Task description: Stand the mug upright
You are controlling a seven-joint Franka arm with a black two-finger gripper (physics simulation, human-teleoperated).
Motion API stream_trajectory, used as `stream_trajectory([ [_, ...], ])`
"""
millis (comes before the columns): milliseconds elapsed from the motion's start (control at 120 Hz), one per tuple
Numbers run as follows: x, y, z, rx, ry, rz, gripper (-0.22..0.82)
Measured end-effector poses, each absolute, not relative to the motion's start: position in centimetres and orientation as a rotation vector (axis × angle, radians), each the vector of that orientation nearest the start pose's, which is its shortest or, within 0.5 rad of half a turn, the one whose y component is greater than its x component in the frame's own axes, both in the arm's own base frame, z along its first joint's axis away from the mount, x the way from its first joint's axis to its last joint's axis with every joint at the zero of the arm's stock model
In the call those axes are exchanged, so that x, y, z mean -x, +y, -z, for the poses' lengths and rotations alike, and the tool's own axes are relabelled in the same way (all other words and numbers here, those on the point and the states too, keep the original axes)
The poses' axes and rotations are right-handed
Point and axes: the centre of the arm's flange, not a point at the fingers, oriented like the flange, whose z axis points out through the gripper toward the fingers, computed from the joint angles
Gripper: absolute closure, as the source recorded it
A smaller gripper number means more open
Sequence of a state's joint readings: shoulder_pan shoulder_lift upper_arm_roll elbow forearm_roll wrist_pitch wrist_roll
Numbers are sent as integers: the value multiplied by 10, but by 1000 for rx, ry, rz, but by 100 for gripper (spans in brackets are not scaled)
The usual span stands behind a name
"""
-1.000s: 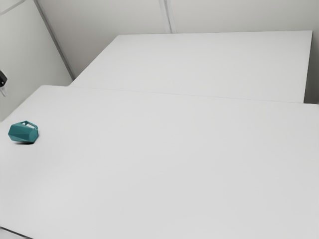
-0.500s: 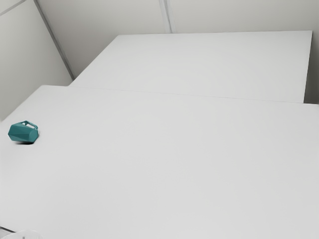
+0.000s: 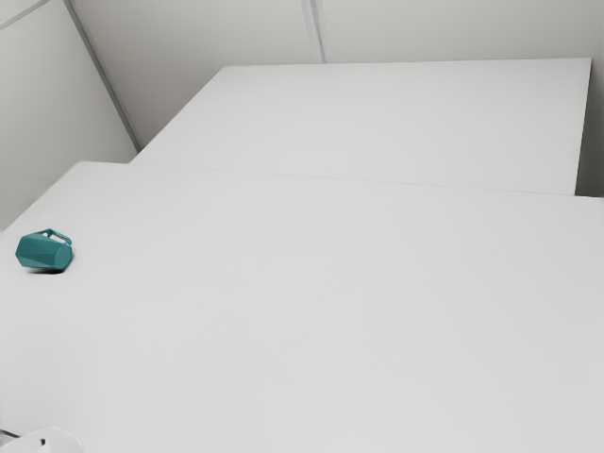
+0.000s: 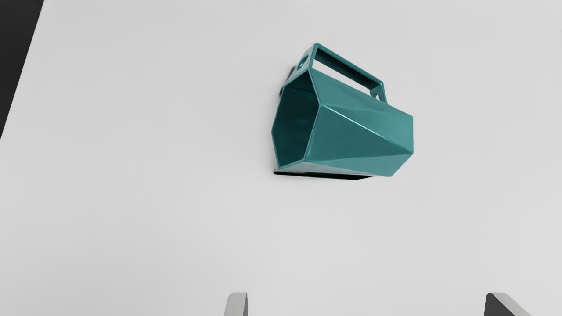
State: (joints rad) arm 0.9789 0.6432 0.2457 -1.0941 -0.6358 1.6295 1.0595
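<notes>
The teal faceted mug lies on its side near the table's edge at the exterior view's left, its closed base facing the exterior view's right. In the wrist view the mug shows its dark hollow mouth and its angular handle along one side. My gripper is open, its two fingertips wide apart with nothing between them. The mug is beyond the fingertips, touching neither.
The white table extends across the exterior view, with another white surface behind it. A white rounded piece, seemingly part of the arm, shows at the exterior view's lower left corner.
The dark gripper part at the exterior view's left edge has gone out of that view. A white rounded piece has come in at the lower left corner and risen slightly. The mug has stayed still.
</notes>
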Motion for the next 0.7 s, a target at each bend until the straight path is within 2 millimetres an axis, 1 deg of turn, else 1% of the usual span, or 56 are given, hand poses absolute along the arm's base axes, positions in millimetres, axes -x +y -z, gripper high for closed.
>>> stream_trajectory([
  [92, -353, 646, -438, 3359, -268, 757, 2],
  [183, -360, 651, -421, 3367, -200, 811, 2],
  [308, -373, 656, -411, 3351, -98, 882, 2],
  [383, -382, 658, -401, 3346, -51, 936, 2],
  [442, -388, 658, -393, 3346, -21, 977, 2],
  [583, -399, 652, -381, 3367, 22, 1054, 2],
  [700, -403, 650, -359, 3403, 27, 1077, 2],
])
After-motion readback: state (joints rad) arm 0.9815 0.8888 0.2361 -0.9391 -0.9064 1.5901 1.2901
